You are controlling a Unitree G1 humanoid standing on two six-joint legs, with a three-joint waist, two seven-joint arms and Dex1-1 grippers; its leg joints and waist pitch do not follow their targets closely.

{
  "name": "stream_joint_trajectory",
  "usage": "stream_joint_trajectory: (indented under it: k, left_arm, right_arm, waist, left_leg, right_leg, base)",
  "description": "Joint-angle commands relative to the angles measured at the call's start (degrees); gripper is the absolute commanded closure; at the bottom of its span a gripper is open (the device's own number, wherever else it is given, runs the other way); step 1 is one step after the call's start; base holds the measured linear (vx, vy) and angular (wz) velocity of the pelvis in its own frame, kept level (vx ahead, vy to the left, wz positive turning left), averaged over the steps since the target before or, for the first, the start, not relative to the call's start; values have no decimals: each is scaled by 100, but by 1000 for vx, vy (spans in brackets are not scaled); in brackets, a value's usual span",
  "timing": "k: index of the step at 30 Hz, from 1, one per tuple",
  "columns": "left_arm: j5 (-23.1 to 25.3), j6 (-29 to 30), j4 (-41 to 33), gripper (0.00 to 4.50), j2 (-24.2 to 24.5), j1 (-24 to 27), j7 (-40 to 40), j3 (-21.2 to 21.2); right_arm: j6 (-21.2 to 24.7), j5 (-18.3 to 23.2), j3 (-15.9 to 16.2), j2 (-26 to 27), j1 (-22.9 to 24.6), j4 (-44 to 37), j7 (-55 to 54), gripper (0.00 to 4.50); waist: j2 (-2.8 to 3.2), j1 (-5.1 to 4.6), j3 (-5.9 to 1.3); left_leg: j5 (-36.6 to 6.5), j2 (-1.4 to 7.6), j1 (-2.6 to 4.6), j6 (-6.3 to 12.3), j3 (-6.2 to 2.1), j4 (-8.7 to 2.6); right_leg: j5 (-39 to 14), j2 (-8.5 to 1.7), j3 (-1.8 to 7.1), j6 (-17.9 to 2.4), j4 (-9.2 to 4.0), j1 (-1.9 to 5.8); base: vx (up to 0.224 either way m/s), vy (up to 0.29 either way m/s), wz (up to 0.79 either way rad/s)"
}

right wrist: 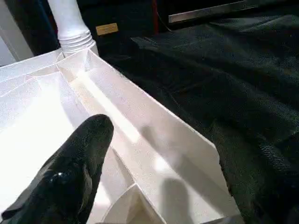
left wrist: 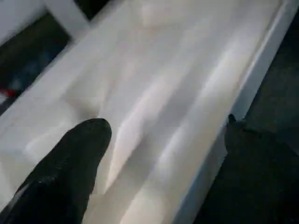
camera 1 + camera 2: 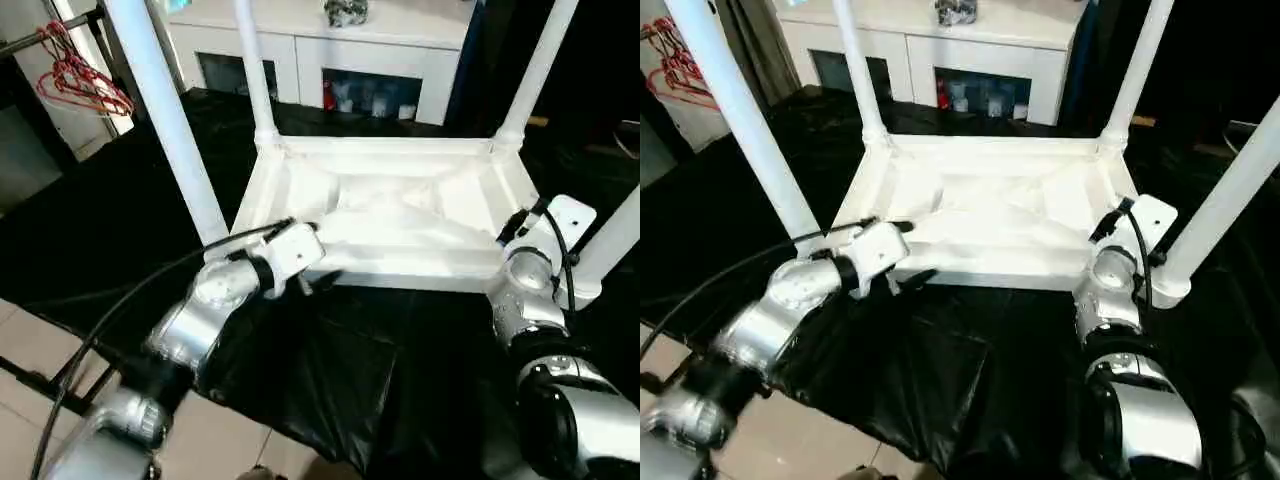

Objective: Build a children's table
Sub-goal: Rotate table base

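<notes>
Four legs (image 3: 165,110) stand up from the upturned tabletop (image 3: 400,215) on a black cloth (image 3: 330,380). Both grippers straddle its rim with fingers spread wide: left gripper (image 2: 163,154) on the near edge, right gripper (image 1: 159,172) on the right edge. Open cloth lies nearer.

Your robot's two forearms are built of rounded, polished silver segments joined by black collars, and each ends in a white boxy wrist housing, the left arm (image 3: 205,310) carrying its housing just behind the left gripper (image 2: 163,140) and the right arm (image 3: 545,330) behind the right gripper (image 1: 163,154). You can see a thin black cable looping from the left forearm up to that white housing, and a shorter black cable curving over the right wrist beside a white plate with a small dark hole. Each gripper has two thick, matte black fingers (image 1: 79,163) with blunt, rounded tips.
</notes>
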Motion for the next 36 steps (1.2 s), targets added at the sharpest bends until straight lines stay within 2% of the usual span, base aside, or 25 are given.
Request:
stream_joint_trajectory:
  k: [1,2,4,7,8,10,11,12,14,15,16,18,19,20,21,24,25,27,29,30,32,33,34,35,36]
  left_arm:
    - [-537,153,-517,2,153,333,-237,272]
    - [-705,231,-750,2,216,514,-300,333]
    - [-1124,521,-1356,2,404,1018,-470,557]
    - [-1501,866,-1938,2,628,1583,-649,897]
    - [-1559,921,-2025,2,667,1678,-687,958]
    - [-1857,1175,-2323,2,883,2090,-869,1207]
    - [-2060,1343,-2524,2,1088,2395,-1022,1362]
    - [-2165,1427,-2626,2,1204,2554,-1105,1436]
    - [-2354,1531,-2714,2,1486,2840,-1283,1642]
    - [-2469,1527,-2679,2,1643,2992,-1429,1829]
    - [-2544,1549,-2625,2,1694,3042,-1489,1943]
    - [-2793,1675,-2407,2,1922,3246,-1777,2372]
    - [-2793,1675,-2407,2,1922,3246,-1777,2372]
    - [-2915,1829,-2363,2,2082,3391,-1948,2600]
    - [-2915,1829,-2363,2,2082,3391,-1948,2600]
    - [-3214,2137,-2249,2,2342,3470,-2037,2999]
    - [-3234,2093,-2102,2,2349,3333,-1897,3120]
    - [-3237,2049,-1997,2,2345,3231,-1794,3195]
    - [-3005,1734,-1616,2,2176,2768,-1302,3285]
    - [-2854,1545,-1372,2,2036,2439,-1012,3304]
    - [-2872,1544,-1263,2,1918,2219,-919,3314]
    - [-2876,1542,-1162,2,1819,2021,-849,3310]
    - [-2927,1581,-1107,2,1732,1853,-869,3281]
    - [-2927,1581,-1107,2,1732,1853,-869,3281]
    - [-2982,1649,-1068,2,1662,1719,-874,3244]
  right_arm:
    - [5,48,-53,0,125,-250,166,73]
    - [-36,52,-9,38,170,-340,305,73]
    - [-156,138,163,120,335,-678,1014,73]
    - [-125,290,433,165,587,-1194,1951,73]
    - [-90,338,490,172,641,-1308,2145,73]
    - [85,562,827,136,936,-1907,3061,73]
    - [246,653,1067,70,1152,-2315,3546,73]
    - [338,682,1186,26,1262,-2518,3751,73]
    - [584,791,1348,-68,1475,-2923,4167,73]
    - [709,829,1451,-144,1616,-3177,4437,73]
    - [776,855,1501,-184,1679,-3290,4554,73]
    - [1019,937,1677,-375,1929,-3695,5014,73]
    - [1019,937,1677,-375,1929,-3695,5014,73]
    - [1203,978,1724,-515,2083,-3934,5249,73]
    - [1203,978,1724,-515,2083,-3934,5249,73]
    - [1656,1166,1735,-807,2374,-4474,5540,73]
    - [1840,1242,1724,-925,2491,-4670,5657,73]
    - [1961,1289,1717,-1003,2568,-4796,5735,73]
    - [2184,1427,1743,-1276,2805,-5075,6121,73]
    - [2283,1421,1767,-1481,2958,-5212,6327,73]
    - [2333,1365,1765,-1602,3036,-5247,6398,73]
    - [2405,1336,1753,-1697,3109,-5289,6451,73]
    - [2472,1338,1744,-1770,3190,-5348,6519,73]
    - [2472,1338,1744,-1770,3190,-5348,6519,73]
    - [2537,1367,1760,-1828,3261,-5410,6602,73]
  waist:
    - [-29,-8,-455]
    - [-9,-6,-458]
    - [-21,-24,-442]
    - [-11,-57,-399]
    - [14,-71,-388]
    - [16,-87,-364]
    - [22,-86,-358]
    - [23,-116,-339]
    - [37,-121,-347]
    - [45,-122,-342]
    - [-30,-99,-336]
    - [3,-84,-307]
    - [-2,-76,-305]
    - [-2,-84,-293]
    - [-3,-75,-295]
    - [-70,-24,-305]
    - [-46,-3,-301]
    - [-62,4,-300]
    - [-61,56,-301]
    - [-73,70,-298]
    - [-107,77,-304]
    - [-107,82,-294]
    - [-91,98,-304]
    - [-108,95,-324]
    - [-60,105,-330]
  left_leg:
    - [-1075,143,75,230,-20,-345]
    - [-1143,150,99,218,-18,-343]
    - [-1186,167,66,231,-30,-366]
    - [-1447,177,66,207,-36,-406]
    - [-1614,181,87,188,-42,-415]
    - [-1760,186,96,164,-44,-439]
    - [-1836,182,96,164,-53,-441]
    - [-1846,189,66,179,-63,-473]
    - [-1908,188,113,163,-57,-471]
    - [-1889,181,104,149,-65,-474]
    - [-1892,182,113,172,-58,-474]
    - [-2027,187,138,113,-56,-492]
    - [-2055,186,136,94,-60,-503]
    - [-2160,194,146,50,-69,-525]
    - [-2183,184,161,31,-68,-519]
    - [-2081,200,151,65,-70,-528]
    - [-2086,192,167,54,-66,-525]
    - [-2064,193,156,40,-74,-531]
    - [-2200,187,217,17,-61,-510]
    - [-2143,185,200,4,-67,-512]
    - [-2034,189,145,-20,-94,-528]
    - [-2023,184,144,-26,-87,-532]
    - [-2067,180,191,-39,-80,-508]
    - [-1960,183,153,-31,-98,-510]
    - [-1914,184,146,-31,-98,-506]
  right_leg:
    - [-613,-320,190,-1200,-325,278]
    - [-661,-324,192,-1195,-319,260]
    - [-763,-323,190,-1148,-330,273]
    - [-1148,-304,193,-1080,-374,257]
    - [-1280,-299,196,-1069,-387,249]
    - [-1502,-282,208,-1019,-418,224]
    - [-1538,-283,210,-1016,-406,245]
    - [-1621,-271,214,-969,-415,246]
    - [-1698,-257,229,-978,-442,207]
    - [-1693,-256,229,-993,-430,216]
    - [-1805,-267,241,-975,-442,206]
    - [-2102,-262,249,-914,-477,171]
    - [-2138,-263,251,-879,-485,181]
    - [-2224,-268,255,-846,-494,167]
    - [-2251,-267,259,-833,-491,172]
    - [-2233,-286,284,-803,-488,170]
    - [-2230,-270,286,-787,-489,157]
    - [-2174,-288,286,-770,-498,169]
    - [-2278,-268,284,-679,-545,148]
    - [-2241,-290,288,-680,-538,177]
    - [-2331,-329,275,-623,-522,227]
    - [-2411,-323,274,-583,-539,231]
    - [-2471,-329,278,-598,-558,197]
    - [-2385,-346,277,-619,-528,241]
    - [-2309,-346,278,-630,-521,237]
  base:
    - [0,0,0]
    - [0,0,0]
    - [0,0,0]
    - [0,0,0]
    - [0,0,0]
    - [0,0,0]
    - [0,0,0]
    - [0,0,0]
    - [0,0,0]
    - [0,0,0]
    - [0,0,0]
    - [0,0,0]
    - [0,0,0]
    - [0,0,0]
    - [0,0,0]
    - [0,0,0]
    - [0,0,0]
    - [0,0,0]
    - [0,0,0]
    - [0,0,0]
    - [0,0,0]
    - [0,0,0]
    - [0,0,0]
    - [0,0,0]
    - [0,0,0]
